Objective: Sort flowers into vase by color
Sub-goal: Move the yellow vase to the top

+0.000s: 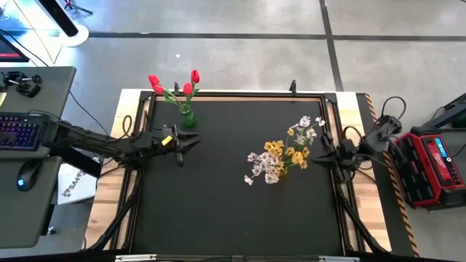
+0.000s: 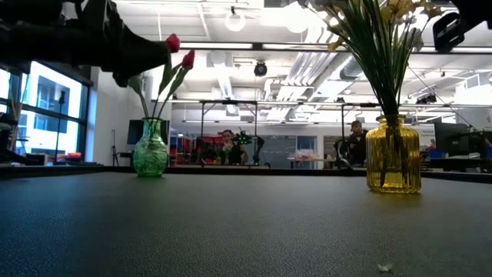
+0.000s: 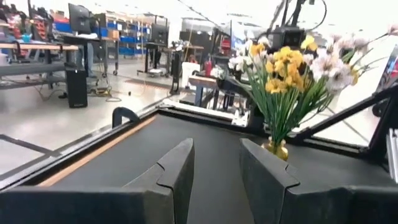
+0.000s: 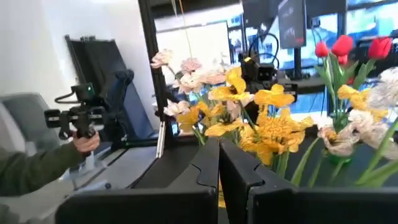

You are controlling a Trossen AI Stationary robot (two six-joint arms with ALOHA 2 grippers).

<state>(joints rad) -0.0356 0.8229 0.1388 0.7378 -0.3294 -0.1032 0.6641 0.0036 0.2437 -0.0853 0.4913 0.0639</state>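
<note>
Four red tulips [image 1: 175, 84] stand with their stems in a green glass vase [image 1: 188, 118] near the table's far left; the low view shows the green vase [image 2: 151, 150] upright. Yellow and white-pinkish blossoms [image 1: 284, 154] fill a yellow glass vase [image 2: 393, 154] right of centre. My left gripper [image 1: 191, 142] hovers just near of the green vase, open and empty, pointing toward the table's right; in the left wrist view the left gripper [image 3: 214, 168] faces the yellow vase [image 3: 277, 149]. My right gripper [image 1: 314, 155] is shut and empty, just right of the mixed bunch, pointing left.
The black table top has a raised frame [image 1: 338, 131] along its edges. In the right wrist view a person's hand [image 4: 81, 140] holds a controller beyond the table's left side. A keyboard [image 1: 18, 132] and mouse sit on a desk left of the table.
</note>
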